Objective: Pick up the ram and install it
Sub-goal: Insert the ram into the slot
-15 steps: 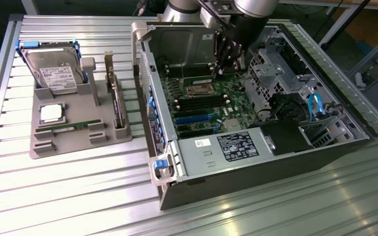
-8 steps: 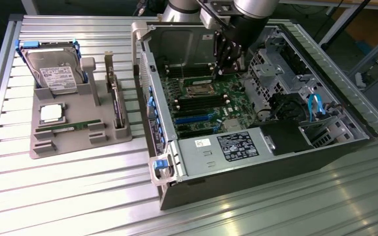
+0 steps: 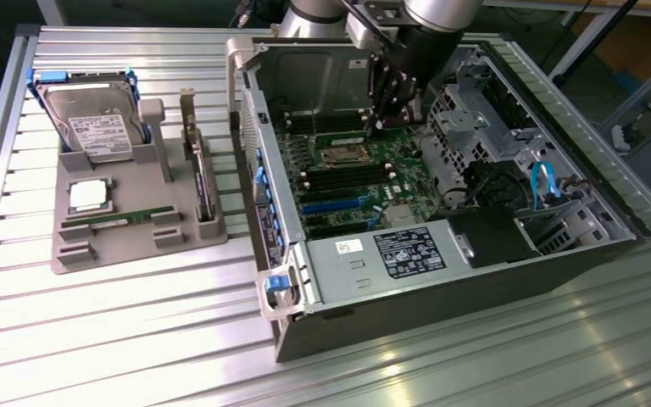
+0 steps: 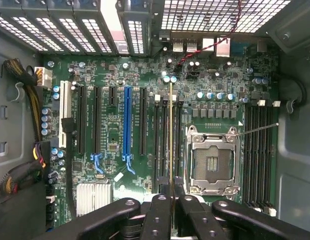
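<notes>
The tool (image 4: 171,198) was clenched on the ram (image 4: 170,135), holding the stick edge-on over the motherboard (image 4: 115,140), in line with the dark memory slots beside the empty CPU socket (image 4: 211,162). In the exterior view the tool stood inside the open computer case (image 3: 337,254), with the socket at its seven o'clock. A second stick (image 3: 122,218) lay in the grey tray (image 3: 133,250) on the desk (image 3: 111,339), at the case's nine o'clock.

Matt black end effector (image 4: 171,192), ribbed shiny metal table (image 3: 133,339), matt grey plastic tray (image 3: 122,250).
</notes>
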Controlling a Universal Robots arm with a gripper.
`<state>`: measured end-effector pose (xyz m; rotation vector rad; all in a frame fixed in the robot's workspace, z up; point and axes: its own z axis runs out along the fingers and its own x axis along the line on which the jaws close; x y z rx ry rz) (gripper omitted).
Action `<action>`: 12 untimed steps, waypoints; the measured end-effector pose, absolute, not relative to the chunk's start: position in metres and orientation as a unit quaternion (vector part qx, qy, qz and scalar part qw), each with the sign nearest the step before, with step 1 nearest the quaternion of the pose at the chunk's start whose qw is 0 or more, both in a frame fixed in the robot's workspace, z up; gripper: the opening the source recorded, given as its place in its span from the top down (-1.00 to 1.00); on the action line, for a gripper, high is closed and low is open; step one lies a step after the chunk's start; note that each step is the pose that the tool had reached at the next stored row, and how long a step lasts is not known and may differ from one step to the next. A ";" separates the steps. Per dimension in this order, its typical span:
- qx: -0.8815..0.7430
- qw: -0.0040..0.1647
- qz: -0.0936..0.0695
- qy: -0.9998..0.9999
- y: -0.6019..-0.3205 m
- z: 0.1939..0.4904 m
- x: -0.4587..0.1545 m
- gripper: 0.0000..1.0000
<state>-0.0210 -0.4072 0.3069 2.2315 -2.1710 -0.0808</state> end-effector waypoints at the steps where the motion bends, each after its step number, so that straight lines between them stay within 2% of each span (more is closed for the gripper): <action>1: 0.716 0.014 -0.026 -0.698 -0.407 0.307 -0.021 0.76; 12: 0.711 0.013 -0.026 -0.703 -0.407 0.302 -0.016 0.76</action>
